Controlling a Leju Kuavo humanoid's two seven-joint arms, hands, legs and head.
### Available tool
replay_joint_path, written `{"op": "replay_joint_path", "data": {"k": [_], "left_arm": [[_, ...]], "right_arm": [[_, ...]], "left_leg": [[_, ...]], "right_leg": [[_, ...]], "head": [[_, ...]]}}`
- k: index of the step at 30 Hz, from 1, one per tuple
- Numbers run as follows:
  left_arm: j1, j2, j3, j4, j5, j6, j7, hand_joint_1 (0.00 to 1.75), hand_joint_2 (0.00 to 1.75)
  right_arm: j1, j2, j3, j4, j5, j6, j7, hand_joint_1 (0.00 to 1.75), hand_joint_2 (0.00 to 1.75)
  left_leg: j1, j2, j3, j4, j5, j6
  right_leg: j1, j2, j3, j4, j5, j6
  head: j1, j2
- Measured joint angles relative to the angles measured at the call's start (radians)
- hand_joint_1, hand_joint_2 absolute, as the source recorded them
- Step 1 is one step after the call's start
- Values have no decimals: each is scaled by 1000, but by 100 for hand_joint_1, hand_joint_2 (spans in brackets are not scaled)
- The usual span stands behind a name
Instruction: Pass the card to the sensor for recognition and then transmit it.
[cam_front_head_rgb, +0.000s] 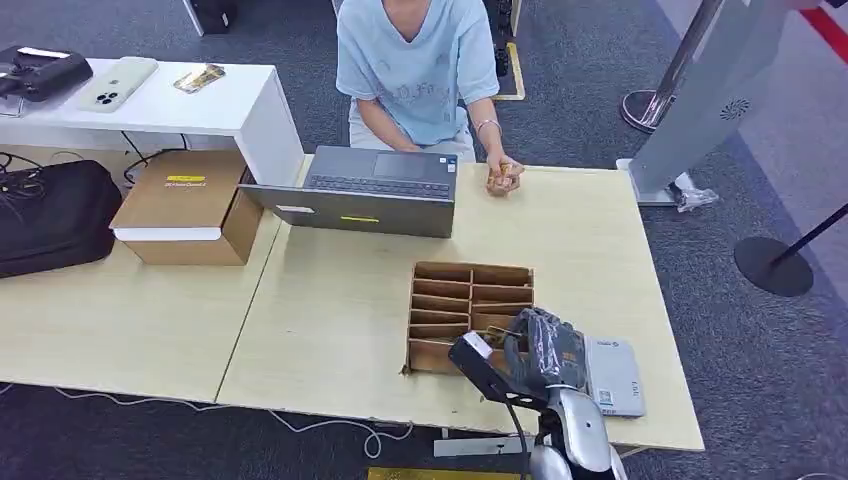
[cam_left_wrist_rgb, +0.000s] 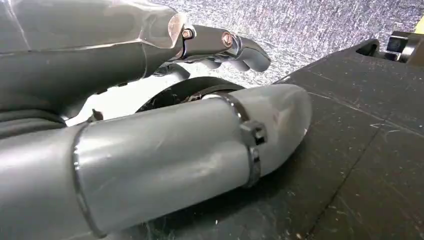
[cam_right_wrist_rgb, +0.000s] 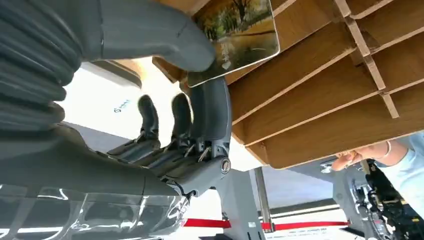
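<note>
A black bag (cam_front_head_rgb: 52, 215) lies at the far left of the pale wooden table (cam_front_head_rgb: 330, 310), with a brown cardboard box (cam_front_head_rgb: 190, 205) and an open grey laptop (cam_front_head_rgb: 365, 190) further right; a person in a light blue shirt (cam_front_head_rgb: 415, 60) sits behind the laptop. Grey carpet (cam_front_head_rgb: 740, 330) surrounds the table. Near the front edge stands a slotted cardboard organiser (cam_front_head_rgb: 465, 300), and beside it a flat white sensor device (cam_front_head_rgb: 612, 375). The left hand (cam_left_wrist_rgb: 150, 150) hangs with fingers extended, holding nothing. The right hand (cam_front_head_rgb: 540, 345) reaches over the organiser, thumb and fingers pinching a glossy card printed with a landscape picture (cam_right_wrist_rgb: 240, 30) at a slot.
</note>
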Motion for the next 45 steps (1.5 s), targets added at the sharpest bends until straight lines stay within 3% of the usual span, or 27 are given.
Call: {"op": "replay_joint_path", "data": {"k": [6,12,18,20,21,29,30,31,45], "left_arm": [[0,0,0,0,-1,-1,0,0,0],[0,0,0,0,-1,-1,0,0,0],[0,0,0,0,-1,-1,0,0,0],[0,0,0,0,-1,-1,0,0,0],[0,0,0,0,-1,-1,0,0,0],[0,0,0,0,0,2,0,0,0],[0,0,0,0,0,2,0,0,0],[0,0,0,0,0,2,0,0,0],[4,0,0,0,3,10,0,0,0]], "right_arm": [[1,-2,-2,0,0,0,1,91,175],[1,-3,-6,0,0,0,1,108,175],[1,-3,-8,0,1,0,1,108,175],[0,-3,-8,0,1,0,-2,115,175],[0,-3,-8,0,2,0,-2,110,175],[-7,-3,-8,9,2,1,-10,140,175],[-8,-3,-8,10,2,1,-11,164,175],[-9,-3,-8,11,2,1,-13,175,175],[-24,-3,-8,25,2,5,-15,175,175]], "left_leg": [[0,0,0,0,0,0],[0,0,0,0,0,0],[0,0,0,0,0,0],[0,0,0,0,0,0],[0,0,0,0,0,0],[0,0,0,0,0,0],[0,0,0,0,0,0],[0,0,0,0,0,0],[0,0,0,0,0,0]], "right_leg": [[0,0,0,0,0,0],[0,0,0,0,0,0],[0,0,0,0,0,0],[0,0,0,0,0,0],[0,0,0,0,0,0],[0,0,0,0,0,0],[0,0,0,0,0,0],[0,0,0,0,0,0],[0,0,0,0,0,0]], "head": [[0,0],[0,0],[0,0],[0,0],[0,0],[0,0],[0,0],[0,0],[0,0]]}}
